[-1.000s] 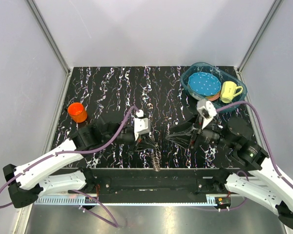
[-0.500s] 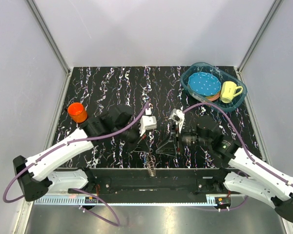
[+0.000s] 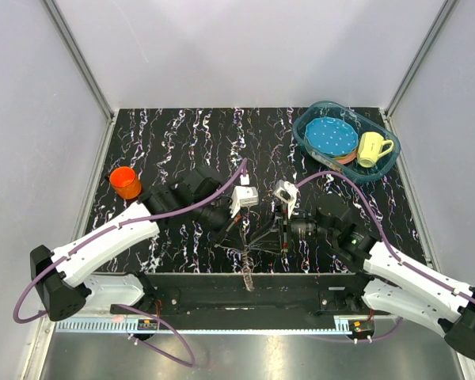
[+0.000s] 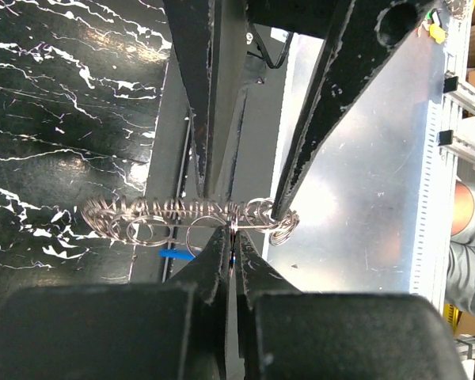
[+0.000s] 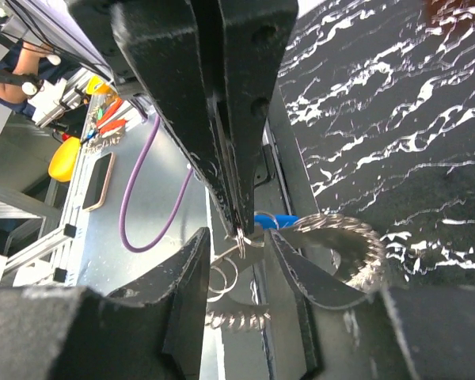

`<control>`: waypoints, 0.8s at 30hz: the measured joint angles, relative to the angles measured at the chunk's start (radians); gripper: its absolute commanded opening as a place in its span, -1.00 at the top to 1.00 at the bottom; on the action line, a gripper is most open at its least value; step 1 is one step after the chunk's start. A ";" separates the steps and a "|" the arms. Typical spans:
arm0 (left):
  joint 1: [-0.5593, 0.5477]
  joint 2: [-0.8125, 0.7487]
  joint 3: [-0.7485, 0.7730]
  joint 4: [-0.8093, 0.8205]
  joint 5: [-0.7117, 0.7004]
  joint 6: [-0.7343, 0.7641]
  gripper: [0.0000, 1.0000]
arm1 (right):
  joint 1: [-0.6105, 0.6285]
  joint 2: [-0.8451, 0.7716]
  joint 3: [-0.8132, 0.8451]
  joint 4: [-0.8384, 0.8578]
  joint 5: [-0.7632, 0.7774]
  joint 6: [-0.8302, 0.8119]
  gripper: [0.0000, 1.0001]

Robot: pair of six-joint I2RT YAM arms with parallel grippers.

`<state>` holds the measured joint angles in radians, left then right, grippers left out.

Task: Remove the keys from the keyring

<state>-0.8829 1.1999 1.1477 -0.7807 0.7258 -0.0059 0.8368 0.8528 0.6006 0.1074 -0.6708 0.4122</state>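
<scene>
Two white-and-black arms trailing purple cables

The left arm [image 3: 103, 245] and the right arm [image 3: 413, 274] both have glossy white shells on their lower links, with black joint housings and black forearms above. A purple cable [image 3: 182, 210] runs along each arm and loops free near its base. Each wrist carries a small white block [image 3: 244, 198]. The fingers [image 4: 210, 273] are matte black, long and tapering to thin tips. Their edges are flecked with pale scuffs, and one has a round hole.

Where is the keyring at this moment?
Top view: the keyring hangs at the middle of the table's near edge, pinched in the left gripper's fingers, with the right gripper's fingers open around it from the right.
</scene>
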 measured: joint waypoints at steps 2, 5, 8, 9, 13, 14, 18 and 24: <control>0.002 0.000 0.000 0.001 0.009 -0.008 1.00 | 0.000 0.000 -0.002 0.026 0.001 0.000 0.29; 0.005 0.000 0.000 0.004 0.018 -0.018 1.00 | 0.000 0.000 -0.006 0.053 0.004 -0.002 0.35; 0.011 0.000 0.000 0.005 0.027 -0.022 1.00 | 0.000 0.000 -0.006 0.058 0.005 -0.005 0.36; 0.012 0.000 0.000 0.006 0.028 -0.023 1.00 | 0.000 0.001 -0.006 0.060 0.005 -0.005 0.37; 0.013 0.000 0.000 0.016 0.032 -0.025 1.00 | 0.000 0.013 -0.007 0.070 0.002 -0.007 0.40; 0.013 0.000 0.000 0.018 0.033 -0.025 1.00 | 0.000 0.019 -0.008 0.075 -0.003 -0.007 0.42; 0.014 0.000 0.000 0.024 0.039 -0.026 1.00 | 0.000 0.043 -0.012 0.091 -0.022 -0.005 0.53; 0.016 0.000 0.000 0.019 0.044 -0.025 1.00 | 0.000 0.061 -0.012 0.106 -0.055 -0.003 0.59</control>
<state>-0.8665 1.2003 1.1473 -0.7620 0.7696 -0.0311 0.8368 0.9142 0.5884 0.2138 -0.7261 0.4088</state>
